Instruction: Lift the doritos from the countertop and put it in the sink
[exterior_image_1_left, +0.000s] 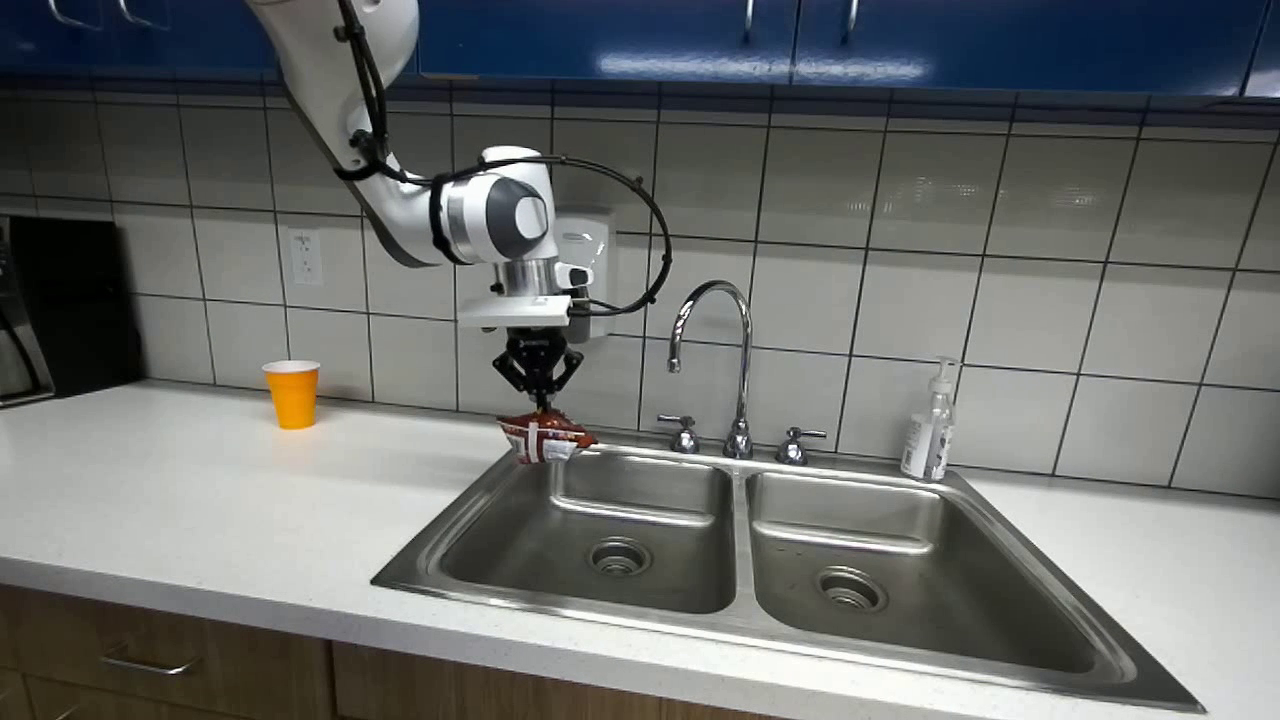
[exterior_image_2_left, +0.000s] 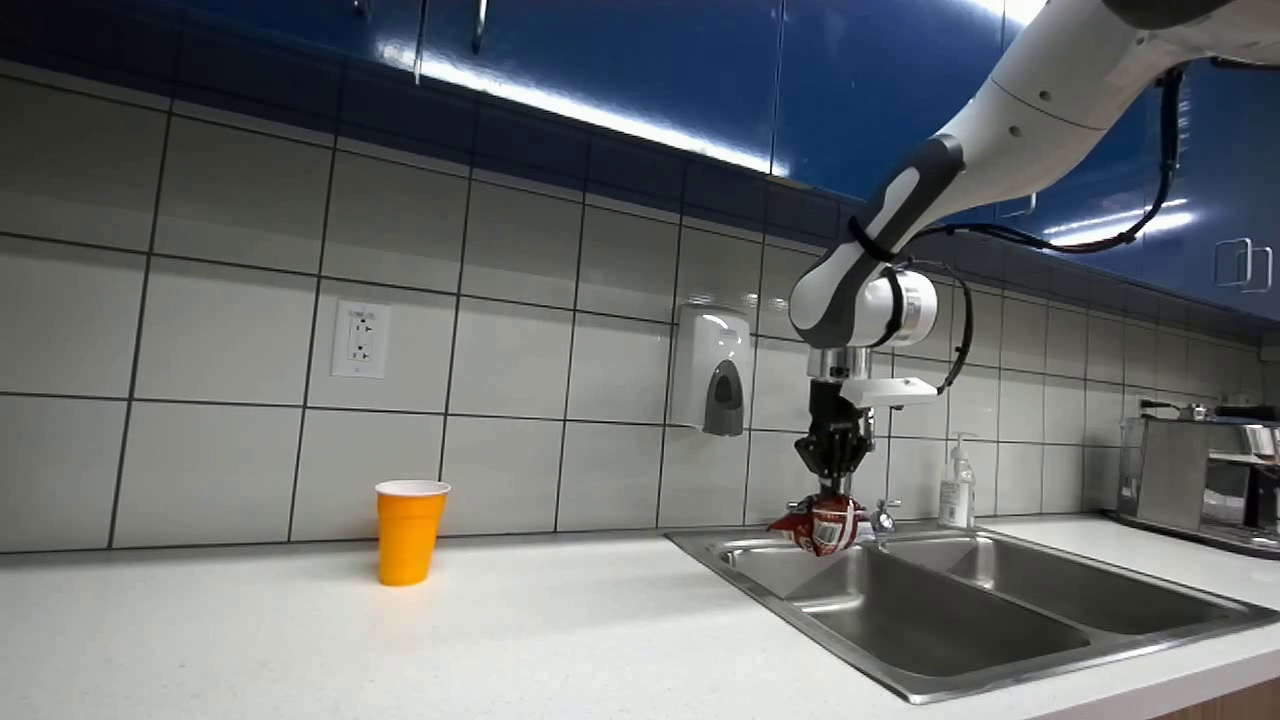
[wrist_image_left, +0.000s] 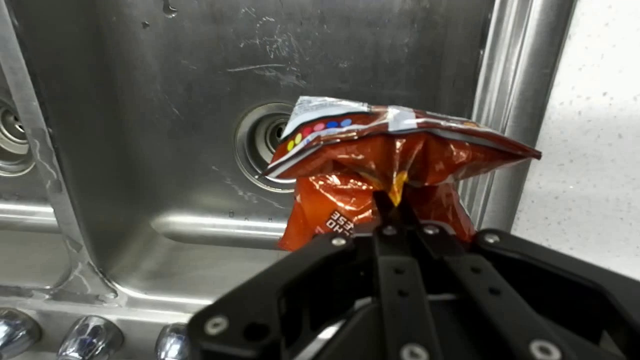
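Pinching the red Doritos bag (wrist_image_left: 390, 155), the Robotiq gripper (wrist_image_left: 395, 204) is suspending it above the sink (exterior_image_1_left: 742, 550), near the rim (wrist_image_left: 517, 75) adjoining the countertop (wrist_image_left: 600, 125). Releasing here, without first shifting inward, is risking a landing across that rim.

In both exterior views an orange cup (exterior_image_1_left: 292, 397) stands upright well left of the fingers (wrist_image_left: 386, 212), a wall outlet (exterior_image_2_left: 361, 340) higher on that side. A soap dispenser (exterior_image_2_left: 712, 370) hangs on the tiles (exterior_image_2_left: 520, 345) above the fingers' level; a pump bottle (exterior_image_1_left: 930, 432) stands to their right. Blue cabinets (exterior_image_1_left: 600, 40) are high above the fingers. In an exterior view, a silver machine (exterior_image_2_left: 1175, 472) is far to their right.
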